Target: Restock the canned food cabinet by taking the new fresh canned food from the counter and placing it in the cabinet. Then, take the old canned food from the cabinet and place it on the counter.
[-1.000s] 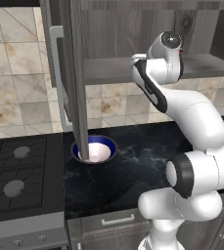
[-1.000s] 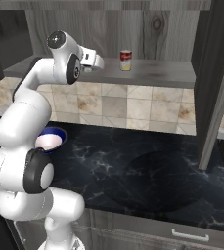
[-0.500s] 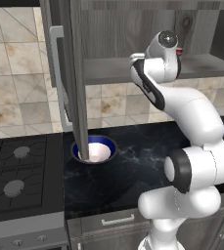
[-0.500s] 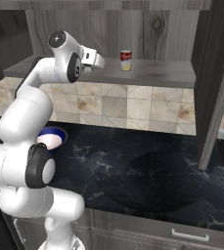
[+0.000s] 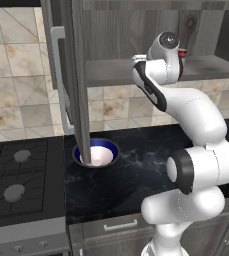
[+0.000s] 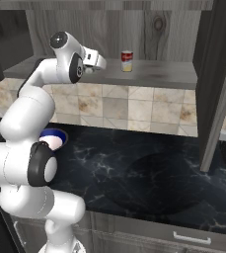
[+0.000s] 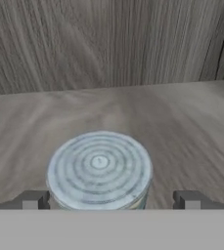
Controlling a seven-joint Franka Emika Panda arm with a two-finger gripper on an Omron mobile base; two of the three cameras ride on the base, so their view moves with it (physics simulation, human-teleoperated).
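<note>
The white arm is reaching up into the grey wood-grain wall cabinet (image 6: 149,74), its two-finger gripper (image 7: 111,199) spread wide and gripping nothing, one tip either side of a pale, silvery-topped can (image 7: 100,169) standing upright on the plank shelf. That red-and-white can (image 6: 127,61) is the only one on that shelf. Below, the glossy black veined counter (image 6: 149,168) is carrying a blue-rimmed bowl (image 5: 97,153) beside the black gas stovetop (image 5: 16,175).

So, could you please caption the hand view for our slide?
Open gripper poised over a can on the cabinet shelf.
</note>
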